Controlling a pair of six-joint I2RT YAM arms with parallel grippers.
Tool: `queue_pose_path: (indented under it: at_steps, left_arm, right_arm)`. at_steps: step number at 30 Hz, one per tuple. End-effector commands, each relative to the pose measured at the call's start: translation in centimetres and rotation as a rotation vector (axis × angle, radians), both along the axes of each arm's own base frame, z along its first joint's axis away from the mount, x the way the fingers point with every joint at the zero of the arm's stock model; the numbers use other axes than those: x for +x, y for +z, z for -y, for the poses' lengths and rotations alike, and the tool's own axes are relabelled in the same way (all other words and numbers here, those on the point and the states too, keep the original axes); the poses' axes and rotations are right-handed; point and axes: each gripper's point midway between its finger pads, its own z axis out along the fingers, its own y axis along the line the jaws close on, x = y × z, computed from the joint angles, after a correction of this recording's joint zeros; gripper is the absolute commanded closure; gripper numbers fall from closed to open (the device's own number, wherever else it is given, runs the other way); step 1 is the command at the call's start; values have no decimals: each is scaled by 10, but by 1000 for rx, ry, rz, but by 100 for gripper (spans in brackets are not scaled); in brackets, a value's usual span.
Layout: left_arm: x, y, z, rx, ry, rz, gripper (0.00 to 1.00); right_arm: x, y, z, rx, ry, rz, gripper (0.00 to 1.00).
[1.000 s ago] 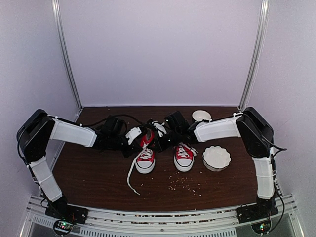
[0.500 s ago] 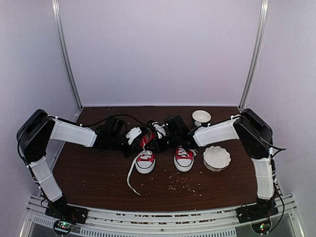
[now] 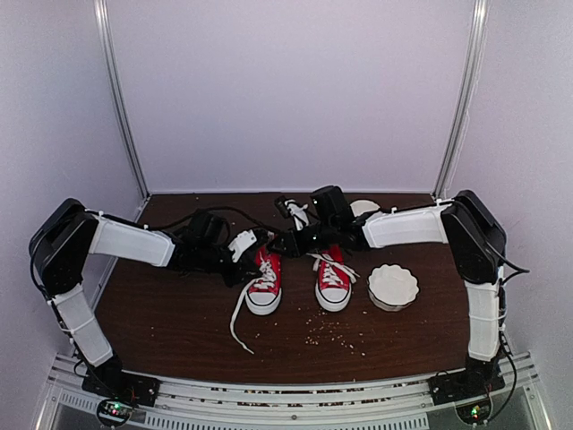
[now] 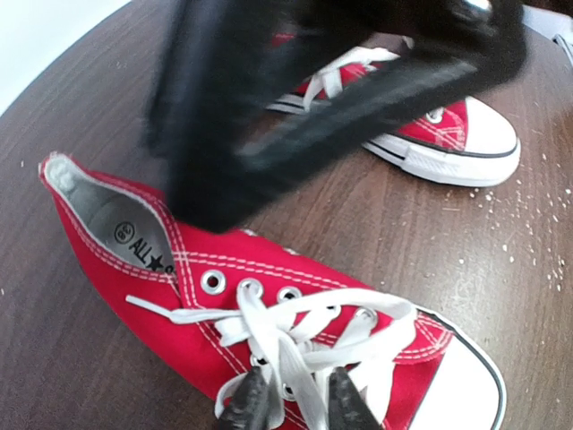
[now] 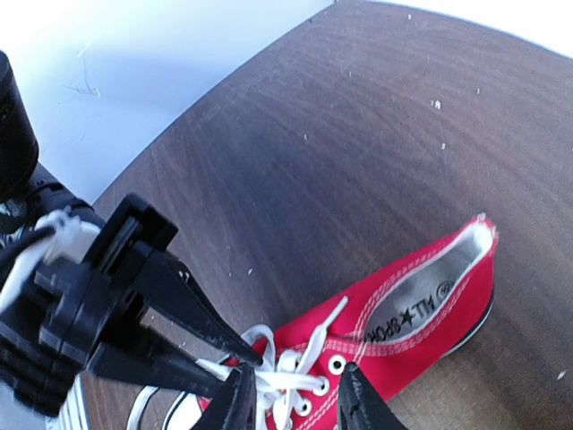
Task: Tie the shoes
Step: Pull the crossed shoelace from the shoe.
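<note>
The left gripper [image 4: 294, 405] hangs low over the left shoe [image 4: 179, 313] with its tips parted only a little. A strand of the lace [image 4: 269, 336] runs up between them at the crossed part over the eyelets; I cannot tell whether the pads touch it. The right gripper [image 5: 295, 403] reaches over the same shoe from the other side, its fingers a bit wider apart, with the knot of lace lying between them; no clamp on it shows. In the right wrist view the left gripper's black fingertips point into that same bunch of lace, so the two tools sit tip to tip, nearly touching. In the left wrist view the right gripper is a dark blur crossing above the shoe and hiding part of the right shoe [image 4: 448, 134]. Both shoes stand side by side mid-table [image 3: 179, 322], toes toward the near edge. A loose lace end [image 3: 236, 318] trails from the left shoe across the wood toward the arm bases. A scalloped white bowl [image 3: 393, 287] sits just right of the right shoe, its inside plain white. A smaller white bowl [image 3: 363, 208] stands farther back, half hidden behind the right arm, its contents not visible. Pale crumbs [image 3: 333, 333] lie scattered in front of the shoes.
</note>
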Motion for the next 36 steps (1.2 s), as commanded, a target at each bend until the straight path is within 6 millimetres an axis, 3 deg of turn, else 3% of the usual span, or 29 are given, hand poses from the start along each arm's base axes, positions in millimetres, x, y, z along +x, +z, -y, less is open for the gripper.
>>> queue_pose_path:
  at_steps: [1,6,9,11,14,18,25,36]
  left_arm:
    - [-5,29,6,-71,-61,70,71]
    - [-7,50,2,-132,-49,120,69]
    - [9,56,-10,-159,58,127,79]
    - [26,51,-22,-148,159,108,86]
    - [45,35,-39,-129,292,54,89]
    - [52,25,-47,-126,359,12,89]
    - [51,5,-38,-134,361,-110,89]
    - [48,1,-29,-174,343,-156,88]
  right_arm:
    - [20,9,-8,18,-66,27,72]
    - [24,-5,-17,3,-101,10,76]
    - [21,-16,-23,-23,-98,-5,78]
    - [19,-27,-26,-68,-99,-4,77]
    - [18,-37,-26,-139,-115,18,77]
    - [16,-42,-27,-187,-140,48,77]
    - [28,-49,-26,-235,-223,101,82]
    - [26,-55,-36,-298,-248,163,79]
